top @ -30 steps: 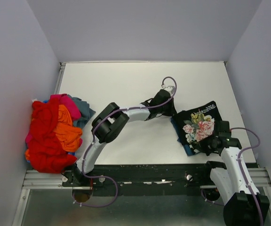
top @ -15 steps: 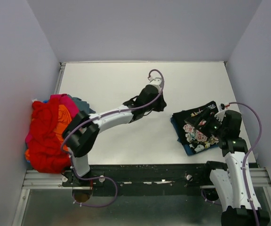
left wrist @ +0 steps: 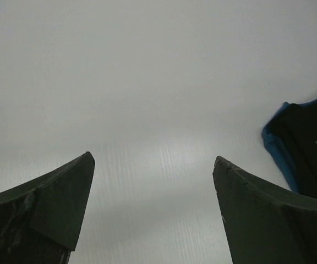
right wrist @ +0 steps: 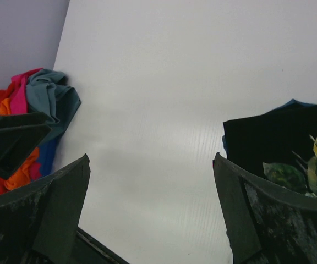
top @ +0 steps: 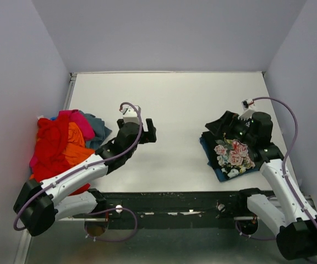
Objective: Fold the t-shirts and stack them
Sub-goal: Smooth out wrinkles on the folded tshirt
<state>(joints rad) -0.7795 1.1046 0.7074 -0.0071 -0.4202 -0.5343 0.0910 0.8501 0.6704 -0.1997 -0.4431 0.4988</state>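
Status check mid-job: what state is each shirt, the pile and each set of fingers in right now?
Black shirt: folded, lying on the blue one, right side of the table.
Blue shirt: underneath, only its edges showing.
Pile: red, orange, pink and grey-blue shirts, crumpled, unfolded, at the left edge.
Left gripper: fingers open, empty, over bare table.
Right gripper: fingers open, empty, by the black shirt.

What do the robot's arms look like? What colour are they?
The left arm and right arm have white tube-like links with chunky black joints. A thin purple cable loops along each. The left gripper and right gripper end in dark, wedge-shaped fingers.
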